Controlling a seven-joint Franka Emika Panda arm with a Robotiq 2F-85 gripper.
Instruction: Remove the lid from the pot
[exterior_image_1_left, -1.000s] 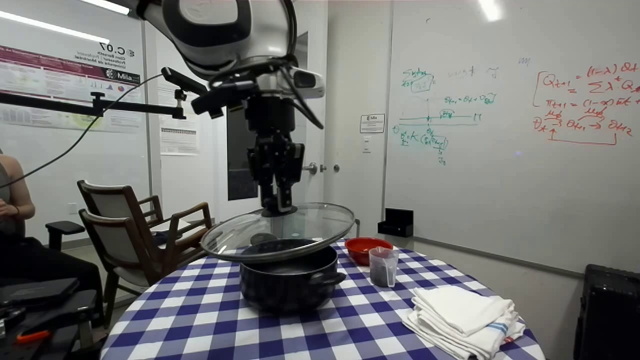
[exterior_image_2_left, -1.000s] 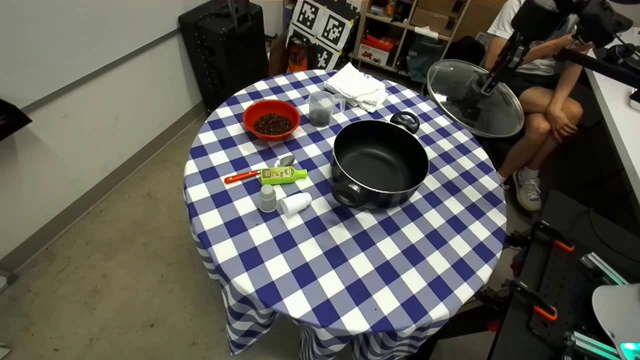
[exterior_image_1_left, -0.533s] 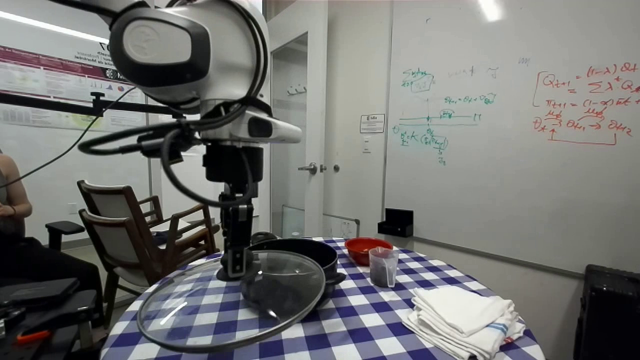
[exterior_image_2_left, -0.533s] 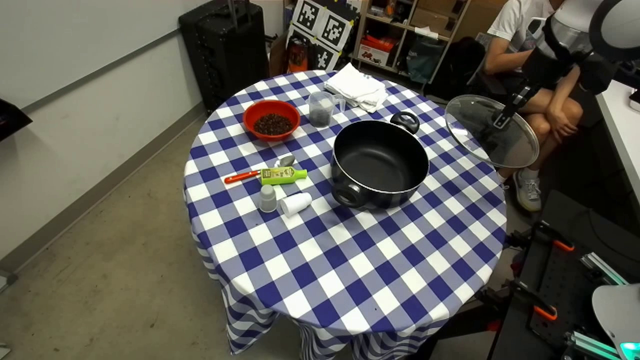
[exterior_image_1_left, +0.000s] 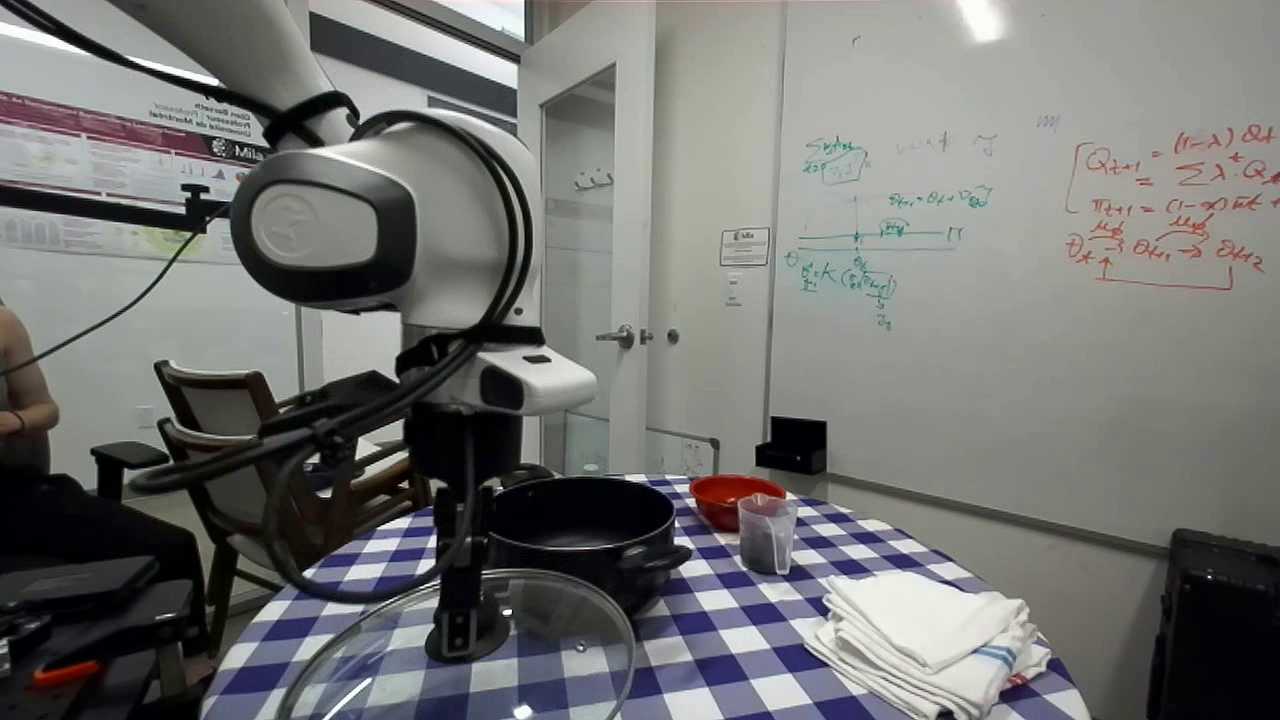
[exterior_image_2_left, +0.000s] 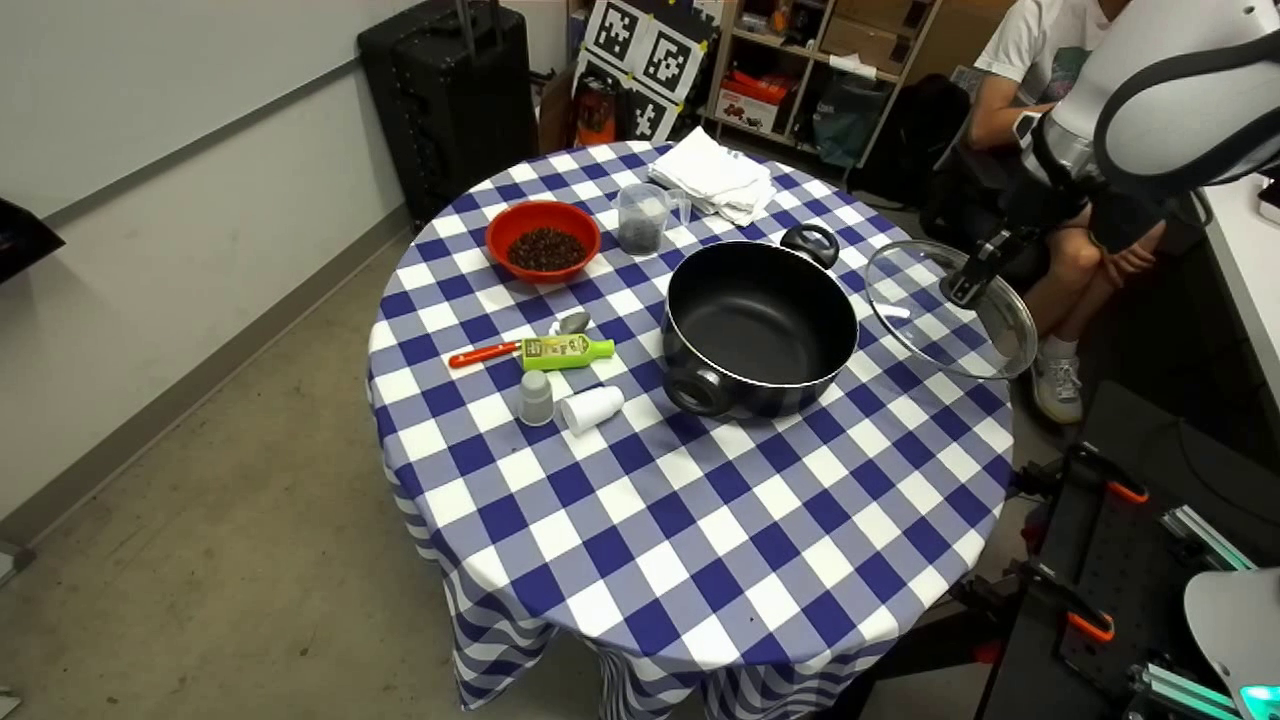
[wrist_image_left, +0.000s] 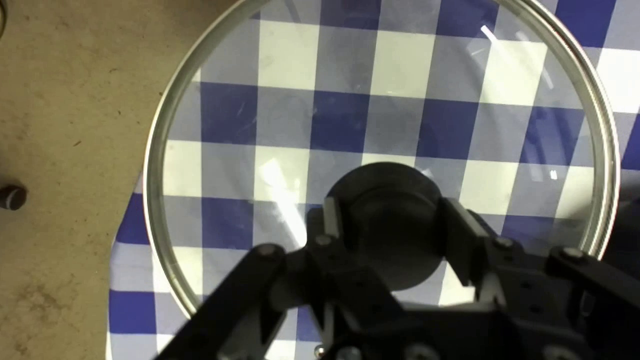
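Note:
The black pot (exterior_image_1_left: 590, 560) stands uncovered on the checked table in both exterior views; its bare inside shows in an exterior view (exterior_image_2_left: 760, 315). The clear round lid (exterior_image_2_left: 925, 335) with metal rim is beside the pot, low over the table near its edge and partly past it. It shows in an exterior view (exterior_image_1_left: 565, 630), cut by the lower border, and in the wrist view (wrist_image_left: 285, 115). My gripper (wrist_image_left: 390, 225) has a finger on each side of the lid's black knob (wrist_image_left: 385, 182), shut on it. The rim does not touch the cloth.
A red bowl (exterior_image_2_left: 543, 240) of dark bits, a clear measuring cup (exterior_image_2_left: 642, 218) and folded white towels (exterior_image_2_left: 712, 175) stand around the pot. A green bottle (exterior_image_2_left: 565, 351), a spoon (exterior_image_2_left: 485, 354) and small cups (exterior_image_2_left: 592, 408) lie beyond. A person (exterior_image_2_left: 1050, 120) sits behind the arm.
The lid, held by my gripper, has moved away from above the pot to its side and come down close to the table. The pot has not moved.

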